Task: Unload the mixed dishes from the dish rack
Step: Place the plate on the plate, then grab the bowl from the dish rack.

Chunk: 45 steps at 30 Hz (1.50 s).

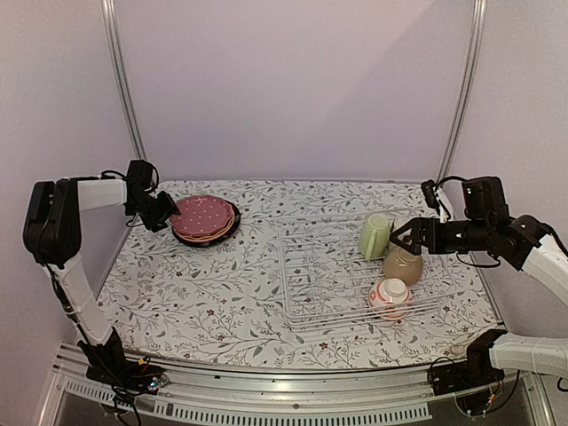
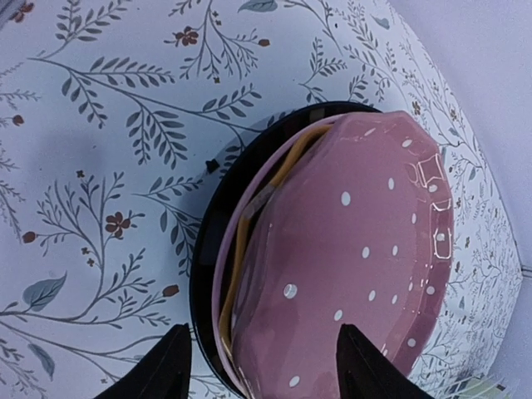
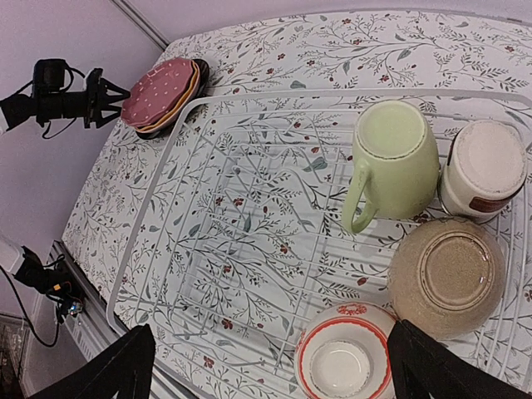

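While both arms hover, I count four stacked plates on the floral tablecloth (image 2: pixel 100 166): maroon dotted plate (image 2: pixel 357 249) topmost, then orange plate (image 2: pixel 239 249), pink plate (image 2: pixel 218 270) and dark-rimmed plate (image 2: pixel 199 258) (rims only). The white wire dish rack (image 1: pixel 328 275) holds four upturned pieces: pale green cup (image 3: pixel 395 158), small grey-white cup (image 3: pixel 485 166), tan bowl (image 3: pixel 449 287), white-and-red patterned bowl (image 3: pixel 345 357). Left gripper (image 1: pixel 164 213) and right gripper (image 1: pixel 399 238): jaws wide, holding nothing.

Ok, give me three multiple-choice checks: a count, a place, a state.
1. How many dishes are in the dish rack? A) two B) four C) six
2. Where is the plate stack? A) in the rack B) on the tablecloth left of it C) on the floor
3. How do the tan bowl and patterned bowl sit? A) upside down B) upright C) on edge
Answers: 1 B, green cup, small cup, both bowls; 2 B, it lies on cloth outside the wires; 3 A, foot rings face up.
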Available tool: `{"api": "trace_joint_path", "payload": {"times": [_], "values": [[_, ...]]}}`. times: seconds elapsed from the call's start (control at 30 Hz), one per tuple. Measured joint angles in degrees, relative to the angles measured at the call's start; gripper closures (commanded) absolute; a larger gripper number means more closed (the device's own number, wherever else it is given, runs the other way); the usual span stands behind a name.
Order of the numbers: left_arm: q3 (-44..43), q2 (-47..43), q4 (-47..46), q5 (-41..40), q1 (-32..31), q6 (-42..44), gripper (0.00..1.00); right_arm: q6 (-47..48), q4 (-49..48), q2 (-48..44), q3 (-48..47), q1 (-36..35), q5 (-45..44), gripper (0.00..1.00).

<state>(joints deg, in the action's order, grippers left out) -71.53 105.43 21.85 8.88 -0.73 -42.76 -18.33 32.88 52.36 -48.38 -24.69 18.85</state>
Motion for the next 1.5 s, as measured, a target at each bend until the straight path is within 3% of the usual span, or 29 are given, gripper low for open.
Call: {"api": "trace_joint_path", "payload": {"times": [0.07,0.17,0.23,0.43,0.8,1.13,1.5], "values": [[-0.6,0.2,0.4,-0.1,-0.2,0.6,0.27,0.0,0.0,0.0,0.0,0.0,0.0,0.01],[-2.0,0.2,1.2,-0.6,-1.0,2.1,0.23,0.0,0.0,0.0,0.0,0.0,0.1,0.01],[-3.2,0.2,2.3,-1.3,-2.0,3.2,0.1,0.0,0.1,0.0,0.0,0.0,0.2,0.01],[-6.0,0.1,5.6,-4.2,-4.9,6.2,0.01,0.2,3.6,1.2,-3.2,0.0,-0.1,0.01],[-7.3,-5.9,10.0,-14.0,-7.4,9.2,0.0,0.5,11.5,1.9,-7.1,0.0,-3.8,0.01],[-12.0,-14.5,10.4,-21.0,-15.3,15.0,0.0,1.1,18.1,4.2,-10.0,-0.2,-4.9,0.05],[-12.0,-16.3,10.7,-24.9,-22.1,17.2,0.0,1.0,28.1,5.9,-10.6,-3.2,-6.8,0.08]]}}
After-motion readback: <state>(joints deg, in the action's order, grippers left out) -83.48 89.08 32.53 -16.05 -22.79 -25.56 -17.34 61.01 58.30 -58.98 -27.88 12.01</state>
